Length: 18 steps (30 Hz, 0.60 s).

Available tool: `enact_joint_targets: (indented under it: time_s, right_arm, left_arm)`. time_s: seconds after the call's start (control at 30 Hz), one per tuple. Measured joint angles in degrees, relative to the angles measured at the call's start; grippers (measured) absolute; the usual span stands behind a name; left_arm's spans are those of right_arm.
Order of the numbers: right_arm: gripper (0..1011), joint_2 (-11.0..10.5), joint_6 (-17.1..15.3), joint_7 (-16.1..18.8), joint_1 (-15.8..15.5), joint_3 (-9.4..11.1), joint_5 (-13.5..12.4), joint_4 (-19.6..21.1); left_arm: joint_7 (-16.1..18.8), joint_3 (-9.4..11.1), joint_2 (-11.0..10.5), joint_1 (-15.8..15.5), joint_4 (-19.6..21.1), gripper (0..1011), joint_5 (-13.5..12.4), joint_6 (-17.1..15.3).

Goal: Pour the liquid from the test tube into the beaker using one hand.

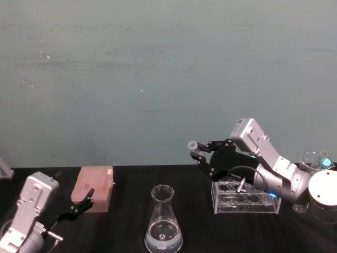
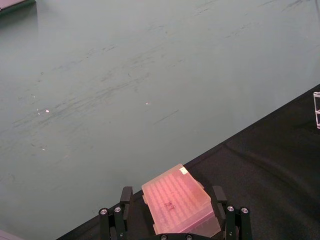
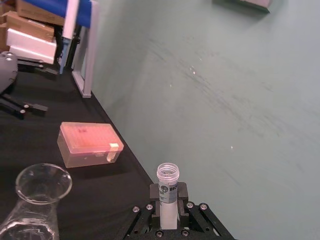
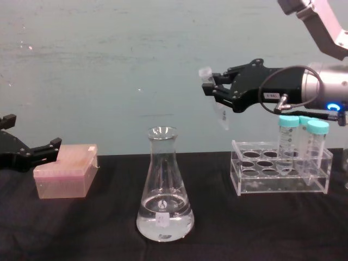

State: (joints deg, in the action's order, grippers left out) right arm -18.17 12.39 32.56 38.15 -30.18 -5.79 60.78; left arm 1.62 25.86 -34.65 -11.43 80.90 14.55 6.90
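Observation:
My right gripper (image 1: 199,157) is shut on the test tube (image 4: 216,98), a small clear tube held nearly upright in the air with its mouth (image 3: 167,172) up. It hangs just left of the rack, to the right of the beaker and higher than its rim. The beaker (image 4: 163,190) is a clear conical flask standing at the table's front centre, with clear liquid (image 4: 163,220) in its base. Whether the tube holds liquid I cannot tell. My left gripper (image 1: 84,203) rests open at the front left, by the pink box.
A pink tip box (image 1: 95,187) sits at the back left. A clear rack (image 4: 280,174) holding teal-capped tubes (image 4: 288,138) stands right of the flask. More glassware (image 1: 313,161) crowds the far right. A green wall runs close behind.

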Motion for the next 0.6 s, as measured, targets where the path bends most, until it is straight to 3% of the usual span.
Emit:
enact_joint_targets:
  time_s: [0.33, 0.6]
  right_arm:
    - [194, -0.45, 2.61, -0.99, -0.37, -1.58, 3.86, 2.63]
    - [194, -1.02, 4.82, -3.31, -0.8, -2.83, 8.68, 4.71]
  left_arm:
    - [0.0, 0.0, 0.0, 0.0, 0.0, 1000, 0.0, 0.0]
    - [0.0, 0.0, 0.0, 0.0, 0.0, 1000, 0.0, 0.0]
